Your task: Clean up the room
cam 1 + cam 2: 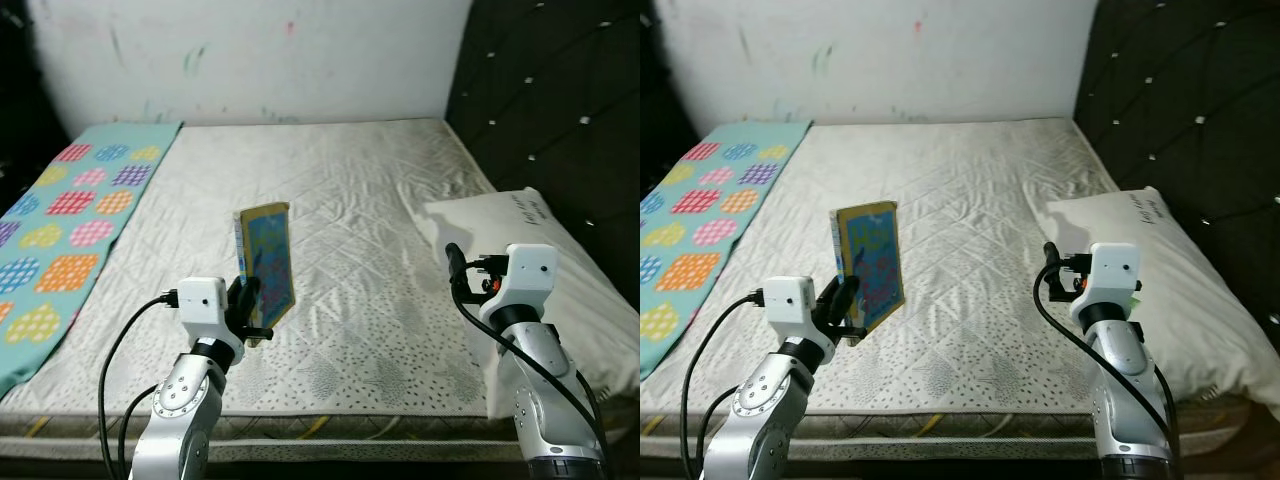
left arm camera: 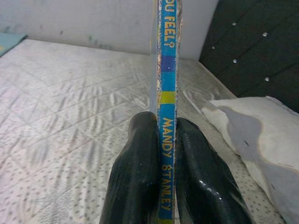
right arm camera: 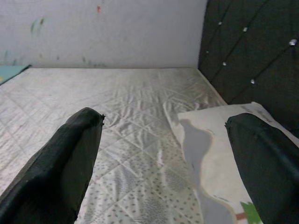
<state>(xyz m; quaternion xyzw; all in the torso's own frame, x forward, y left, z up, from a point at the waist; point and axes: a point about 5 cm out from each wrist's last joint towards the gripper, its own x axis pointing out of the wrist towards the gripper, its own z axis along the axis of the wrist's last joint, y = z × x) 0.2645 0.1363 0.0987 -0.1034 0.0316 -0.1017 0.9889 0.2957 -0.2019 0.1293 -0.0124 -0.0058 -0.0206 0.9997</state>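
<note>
patterned blanket (image 1: 70, 215) lies along the mattress's left edge, at 9 o'clock from the scene centre, teal with coloured dotted circles. left gripper (image 1: 247, 305) sits at about 7 o'clock, raised above the front of the mattress (image 1: 360, 190), both black fingers (image 2: 135, 177) clamped on the spine end of a thin children's book (image 1: 268, 262). book stands upright on edge, clear of the mattress, blue and yellow cover facing right; spine reads "mandy stanley" and "...ou feel?" in the left wrist view. mattress is bare, quilted white, wall (image 1: 260, 55) behind it at 12 o'clock with faint paint marks. right gripper (image 1: 452, 262) is at about 4 o'clock, hovering over the mattress just beside the pillow (image 1: 560, 260), fingers spread wide, holding nothing. pillow is white, lying against the dark tufted headboard (image 1: 550, 90) at 2 o'clock.
</note>
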